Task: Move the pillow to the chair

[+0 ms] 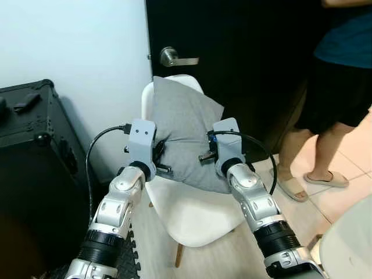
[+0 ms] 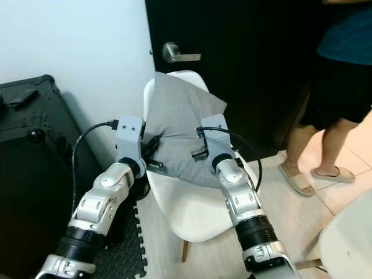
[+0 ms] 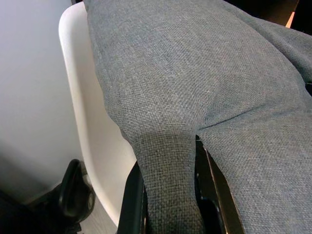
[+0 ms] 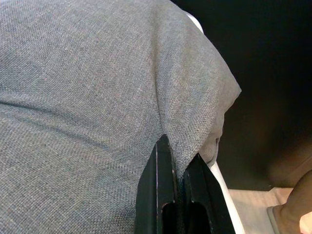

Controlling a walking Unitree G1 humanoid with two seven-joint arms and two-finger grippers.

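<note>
The left claw (image 3: 165, 195) is closed on a pinched fold of the grey pillow (image 1: 183, 136), the fabric bunched between its two black fingers (image 3: 130, 204) at the pillow's left side. The right claw (image 4: 178, 195) is likewise clamped on a fold of the pillow at its right side, its fingers (image 4: 161, 190) pressed close together with cloth squeezed between them. Both silver arms reach forward from the robot, one on either side of the pillow.

The pillow is held tilted in the air over the white chair (image 1: 192, 215), its lower edge clear of the seat and its upper part in front of the chair's backrest, whose rounded white top shows just above the pillow's upper corner. The front part of the seat is bare. A crease runs across the pillow between the two claws.

The chair stands in front of a dark door (image 1: 244, 52) with a metal lever handle (image 1: 174, 58). To the chair's left, against the pale wall (image 1: 75, 40), stands a black case (image 1: 35, 151). To the right of the chair a person (image 1: 334, 87) in dark shorts and sandals stands on the tiled floor (image 1: 349, 192), near the door.
</note>
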